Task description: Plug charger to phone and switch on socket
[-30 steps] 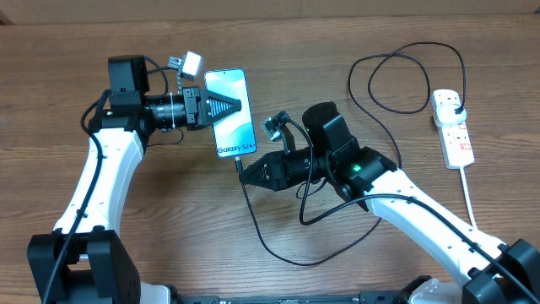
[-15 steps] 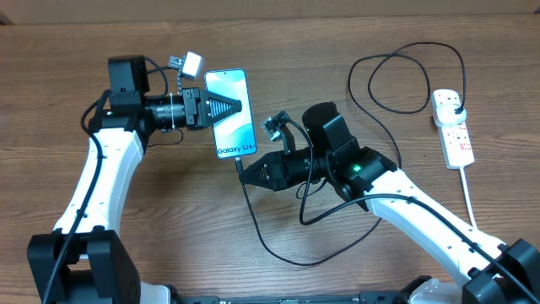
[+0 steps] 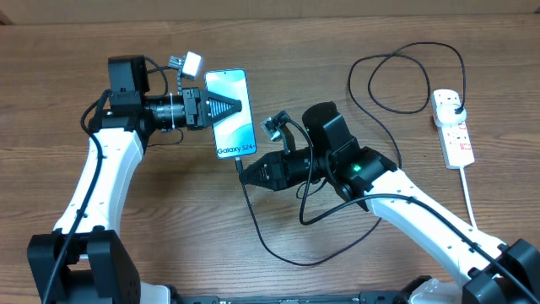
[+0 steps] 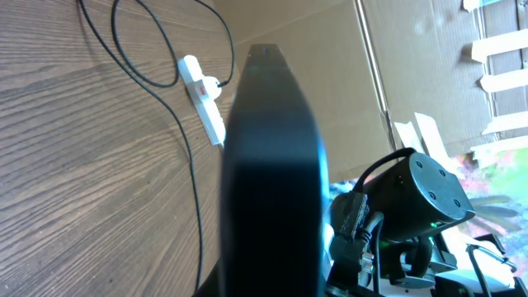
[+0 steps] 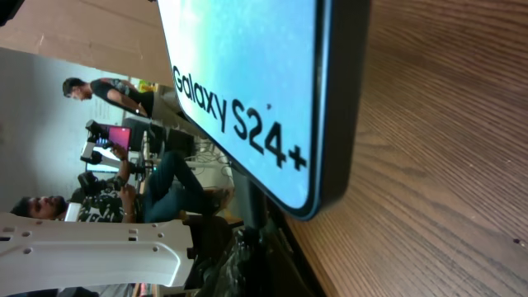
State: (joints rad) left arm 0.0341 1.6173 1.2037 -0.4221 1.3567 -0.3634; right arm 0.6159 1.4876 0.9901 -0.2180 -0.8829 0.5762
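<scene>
left gripper [image 3: 239,105]: reaches in from the left and is clamped on the phone's long edge, with one dark finger lying across the upper half of the screen.
phone [image 3: 235,131]: held in that grip, screen up and light blue-teal, with "Galaxy S24+" printed near its bottom edge. It is held well above the table [image 3: 186,236].
right gripper [image 3: 243,172]: comes in from the lower right, its tip just below the phone's bottom edge. From overhead the jaws look pinched together on the charger's end.
charger [image 3: 253,224]: a thin black cable that drops from the right gripper toward the near edge and curves back under the right arm [image 3: 405,190]. It shows again as a wide loop at the far right.
connector [image 3: 240,163]: right at the phone's bottom edge, but too small to tell whether it is seated in the port.
plug [image 3: 450,102]: sits in the far end outlet of the socket.
socket [image 3: 454,127]: a white strip at the right of the table, well apart from both grippers, with red marks on its switches and a white cord trailing toward the near edge. The switch positions are too small to read.
left wrist view: a dark shape fills the middle, with the socket small on the wood beyond and cardboard [image 4: 313,41] behind.
right wrist view: shows the phone's lower corner close up with the lettering plain, and people [image 5: 161,186] sitting in the room. Its own fingers do not show clearly.
</scene>
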